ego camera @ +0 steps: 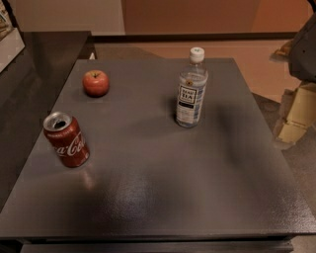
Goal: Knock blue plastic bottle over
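Bottle [191, 89] upright; end effector [296, 116] seemingly off-table right.

Plain office-like room: grey table [148, 197], beige floor [237, 49], dark baseboard [197, 36], bare wall [187, 15]; gripper [297, 113] beside the table's right edge.

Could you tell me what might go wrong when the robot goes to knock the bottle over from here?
The bottle stands upright near the table's far edge; pushed away, it may roll off. Tipped toward them, it could roll into the apple or the open can. The tool is only partly in view, so its approach is hard to judge.
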Robot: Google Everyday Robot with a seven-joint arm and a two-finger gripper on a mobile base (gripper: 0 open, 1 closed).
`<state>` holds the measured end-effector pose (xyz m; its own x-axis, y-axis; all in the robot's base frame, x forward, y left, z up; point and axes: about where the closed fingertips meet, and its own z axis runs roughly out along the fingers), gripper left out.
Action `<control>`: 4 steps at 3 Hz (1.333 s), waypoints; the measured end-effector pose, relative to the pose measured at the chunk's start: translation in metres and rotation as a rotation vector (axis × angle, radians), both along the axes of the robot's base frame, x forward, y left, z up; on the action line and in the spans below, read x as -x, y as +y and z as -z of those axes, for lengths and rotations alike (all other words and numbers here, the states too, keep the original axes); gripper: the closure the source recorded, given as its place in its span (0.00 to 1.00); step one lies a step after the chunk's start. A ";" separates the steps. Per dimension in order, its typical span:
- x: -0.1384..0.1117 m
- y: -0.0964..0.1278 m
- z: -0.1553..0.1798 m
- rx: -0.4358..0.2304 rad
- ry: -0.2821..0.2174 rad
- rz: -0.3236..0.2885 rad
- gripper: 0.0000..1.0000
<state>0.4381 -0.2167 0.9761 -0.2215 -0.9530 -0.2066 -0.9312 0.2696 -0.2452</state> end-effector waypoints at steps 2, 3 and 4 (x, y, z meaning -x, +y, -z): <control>-0.012 0.007 0.006 -0.058 -0.012 0.005 0.00; -0.043 0.020 0.017 -0.156 -0.026 0.011 0.00; -0.078 0.034 0.028 -0.249 -0.045 0.012 0.00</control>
